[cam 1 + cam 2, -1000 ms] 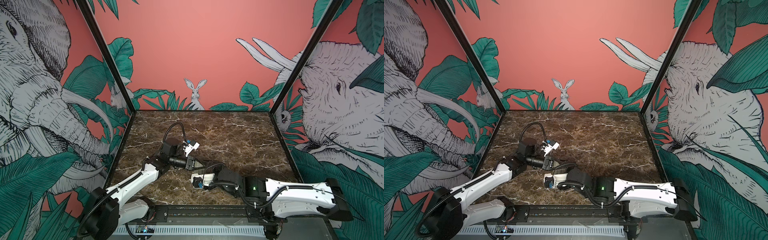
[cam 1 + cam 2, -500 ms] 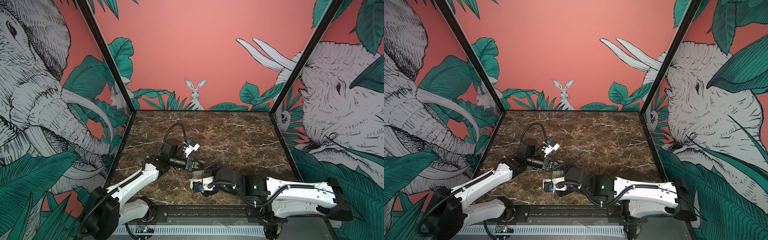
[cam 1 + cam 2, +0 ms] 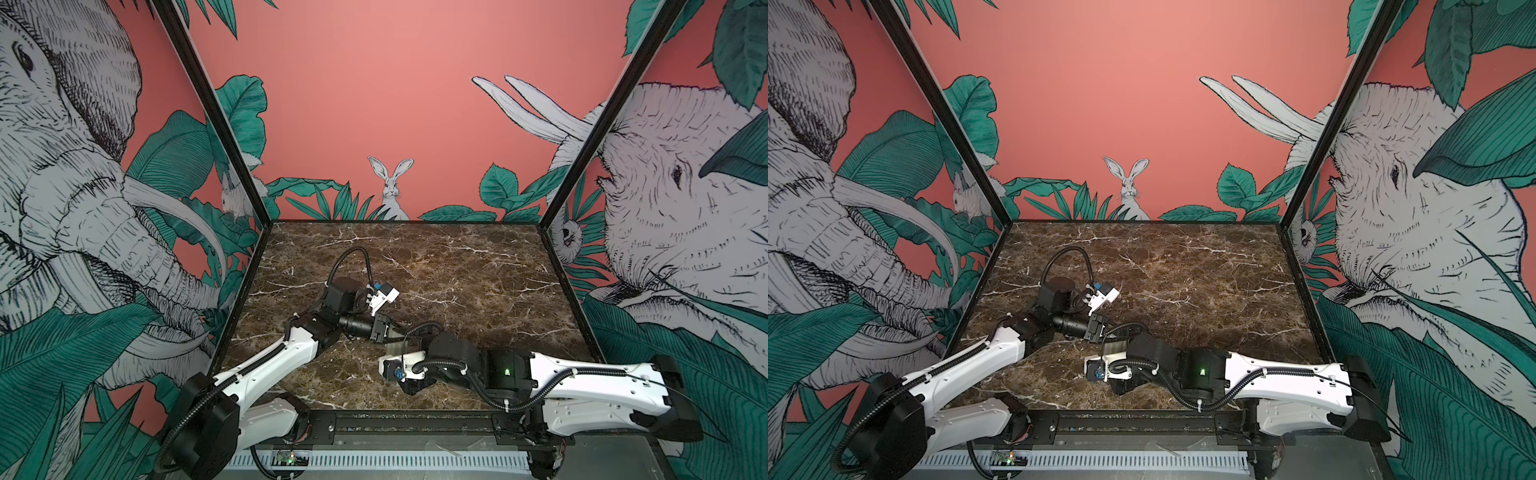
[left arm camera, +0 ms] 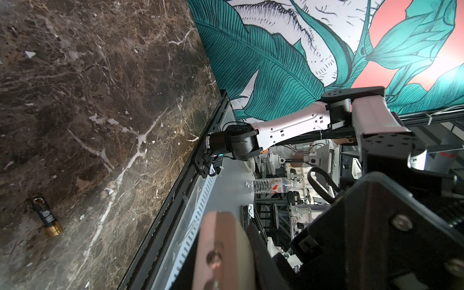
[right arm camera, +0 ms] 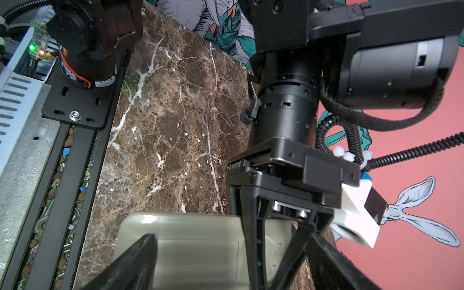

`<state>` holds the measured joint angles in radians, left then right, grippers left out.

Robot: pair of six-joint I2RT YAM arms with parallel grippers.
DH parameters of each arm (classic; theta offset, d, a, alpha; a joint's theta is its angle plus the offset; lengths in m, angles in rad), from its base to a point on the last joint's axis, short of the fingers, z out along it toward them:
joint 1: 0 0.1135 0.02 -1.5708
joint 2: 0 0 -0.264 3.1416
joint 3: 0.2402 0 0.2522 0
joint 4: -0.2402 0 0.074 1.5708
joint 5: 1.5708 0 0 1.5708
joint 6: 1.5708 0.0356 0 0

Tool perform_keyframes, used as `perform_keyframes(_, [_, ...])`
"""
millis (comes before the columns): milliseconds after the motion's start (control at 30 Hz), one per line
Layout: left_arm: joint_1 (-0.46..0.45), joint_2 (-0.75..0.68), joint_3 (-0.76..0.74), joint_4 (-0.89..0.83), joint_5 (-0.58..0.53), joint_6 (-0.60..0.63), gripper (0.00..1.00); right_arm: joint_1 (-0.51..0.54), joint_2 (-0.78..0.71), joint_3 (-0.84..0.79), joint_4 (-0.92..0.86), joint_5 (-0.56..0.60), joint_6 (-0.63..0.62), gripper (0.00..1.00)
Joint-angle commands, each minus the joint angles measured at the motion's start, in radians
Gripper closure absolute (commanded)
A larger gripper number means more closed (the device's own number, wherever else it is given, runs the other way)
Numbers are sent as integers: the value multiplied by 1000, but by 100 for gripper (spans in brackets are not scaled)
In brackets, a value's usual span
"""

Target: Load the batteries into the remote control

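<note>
The remote control (image 5: 200,241) shows its greyish-beige back in the right wrist view, raised off the marble. My left gripper (image 3: 390,332) is shut on it, with a dark finger (image 5: 251,238) crossing the back. In the left wrist view the remote (image 4: 221,241) appears edge-on beside a black finger (image 4: 258,246). My right gripper (image 5: 231,253) stands open around the remote's end, one finger (image 5: 138,261) near its edge. In both top views the remote (image 3: 394,352) is a pale sliver between the two wrists. One of the batteries (image 4: 46,216), dark with a gold end, lies on the table.
The marble table (image 3: 457,270) is walled on three sides by painted panels. A black rail (image 3: 415,424) carrying both arm bases runs along the front edge. My right arm (image 3: 582,374) lies low across the front right. A water bottle (image 4: 271,185) lies beyond the table.
My right gripper's jaws have spread wider around the remote, and its wrist has drifted slightly toward the front. The left arm and the remote have stayed put.
</note>
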<state>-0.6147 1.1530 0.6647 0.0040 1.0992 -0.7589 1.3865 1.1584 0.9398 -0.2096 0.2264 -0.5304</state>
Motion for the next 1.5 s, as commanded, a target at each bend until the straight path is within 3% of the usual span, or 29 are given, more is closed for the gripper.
perform_keyframes(0, [-3,-18,-10,13,23,-2,100,-3,7,19,-28,1,6,4])
perform_keyframes(533, [-3,-15,-8,-7,18,18,100,-3,-12,14,-33,-41,26,1])
perform_keyframes(933, [-3,-24,-9,-2,26,7,100,-4,24,40,-54,88,-9,1])
perform_keyframes(1467, [-3,-20,-21,-5,38,30,100,-4,1,-1,50,241,-67,0])
